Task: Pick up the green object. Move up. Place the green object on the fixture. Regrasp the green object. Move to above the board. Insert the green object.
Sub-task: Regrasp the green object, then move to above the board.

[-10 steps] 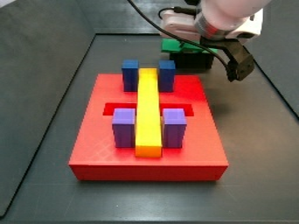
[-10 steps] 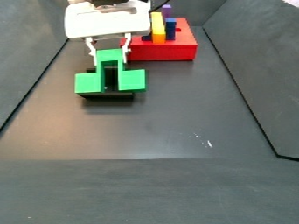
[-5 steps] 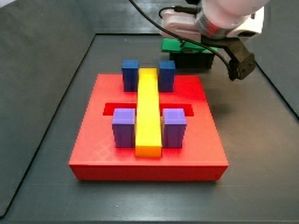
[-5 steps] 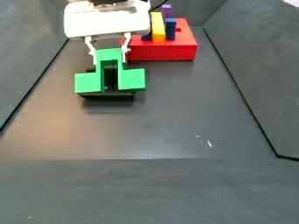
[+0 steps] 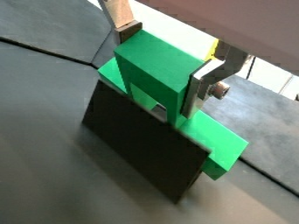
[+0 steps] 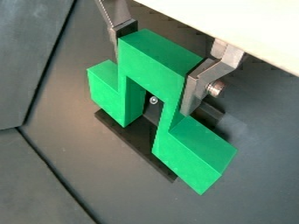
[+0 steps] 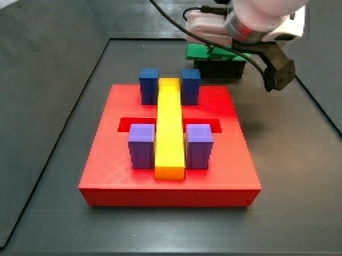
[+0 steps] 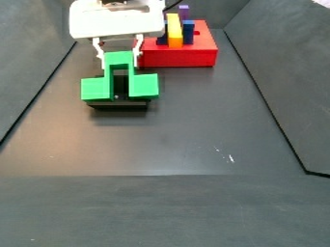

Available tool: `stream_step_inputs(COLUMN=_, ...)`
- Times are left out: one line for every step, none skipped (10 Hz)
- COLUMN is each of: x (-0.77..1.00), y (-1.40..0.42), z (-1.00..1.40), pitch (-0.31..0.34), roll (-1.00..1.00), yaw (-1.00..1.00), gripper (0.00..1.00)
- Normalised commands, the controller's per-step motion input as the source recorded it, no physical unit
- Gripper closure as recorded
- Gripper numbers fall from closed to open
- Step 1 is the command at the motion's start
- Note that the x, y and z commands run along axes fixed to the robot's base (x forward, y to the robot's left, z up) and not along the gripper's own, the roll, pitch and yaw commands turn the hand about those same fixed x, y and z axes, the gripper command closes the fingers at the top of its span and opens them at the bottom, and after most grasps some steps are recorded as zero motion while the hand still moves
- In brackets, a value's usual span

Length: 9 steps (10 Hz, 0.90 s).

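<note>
Gripper point(image 6: 167, 63) astride green object point(image 6: 152, 66)

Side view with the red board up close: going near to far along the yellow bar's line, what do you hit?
Purple posts → yellow bar running back between them → blue posts → green object on the fixture, end effector at it.

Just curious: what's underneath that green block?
The green object sits on the dark fixture, with the gripper around its raised middle. The fixture's top is covered, so hidden.

Dark matte table point(image 8: 194, 135) w/ raised side walls point(image 7: 54, 130), black cable point(image 7: 167, 17) overhead.
</note>
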Motion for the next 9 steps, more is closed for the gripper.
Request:
stream_step_inputs(x=0.0, y=0.0, z=0.0, pitch=0.0, roll=0.0, yaw=0.0, gripper=1.0)
stream_step_inputs(x=0.0, y=0.0, z=0.0, pitch=0.0, roll=0.0, yaw=0.0, gripper=1.0)
stream_step_inputs(x=0.0, y=0.0, z=0.0, pitch=0.0, roll=0.0, yaw=0.0, gripper=1.0)
stream_step_inputs(x=0.0, y=0.0, z=1.4, pitch=0.0, roll=0.0, yaw=0.0, gripper=1.0)
stream_step_inputs(x=0.0, y=0.0, z=1.4, pitch=-0.017, roll=-0.02, yaw=0.0, gripper=1.0)
stream_step_inputs(x=-0.02, y=0.0, z=1.4, pitch=-0.041, roll=-0.07, yaw=-0.01, gripper=1.0)
stream_step_inputs(x=-0.02, y=0.01, z=1.4, pitch=-0.044, roll=-0.04, yaw=-0.01, gripper=1.0)
stream_step_inputs(x=-0.01, y=0.0, z=1.4, pitch=0.002, roll=-0.01, yaw=-0.03, gripper=1.0)
stream_step_inputs(x=-0.01, y=-0.01, z=1.4, pitch=0.017, roll=-0.01, yaw=-0.03, gripper=1.0)
